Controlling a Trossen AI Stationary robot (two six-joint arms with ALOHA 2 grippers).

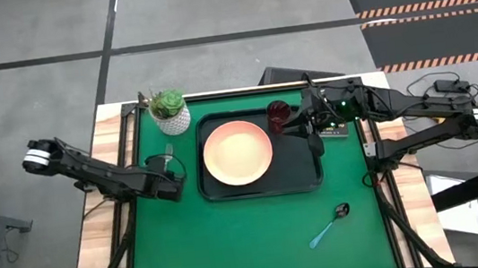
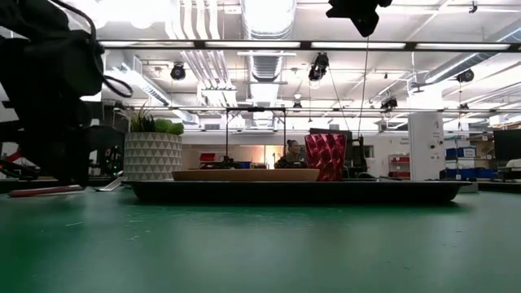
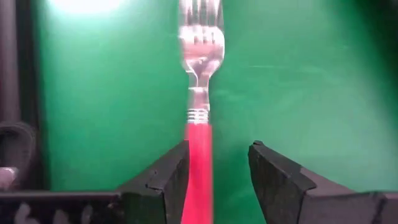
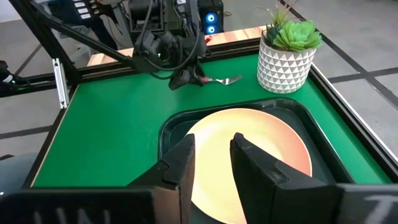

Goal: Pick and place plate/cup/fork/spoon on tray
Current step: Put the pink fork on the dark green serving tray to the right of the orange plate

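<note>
Tray (image 1: 303, 181) holds 1 plate (image 1: 237, 152), 1 cup (image 1: 278, 114); we count 1 spoon (image 1: 331, 225) on felt. Left gripper (image 3: 214, 180) straddles 1 fork (image 3: 200, 74), fingers apart; right gripper (image 4: 214, 163) nearly closed.

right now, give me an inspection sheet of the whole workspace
surface: green mat on a wooden table.
job's things: plate and cup on the tray; fork on the mat left of the tray; spoon on the mat toward the front right.
clutter: potted plant by the tray's back left corner.
grippers: left gripper open, jaws astride the fork's handle; right gripper nearly closed above the tray.
cables: bundle at the right arm's base.
surroundings: striped floor mats beyond the table.
</note>
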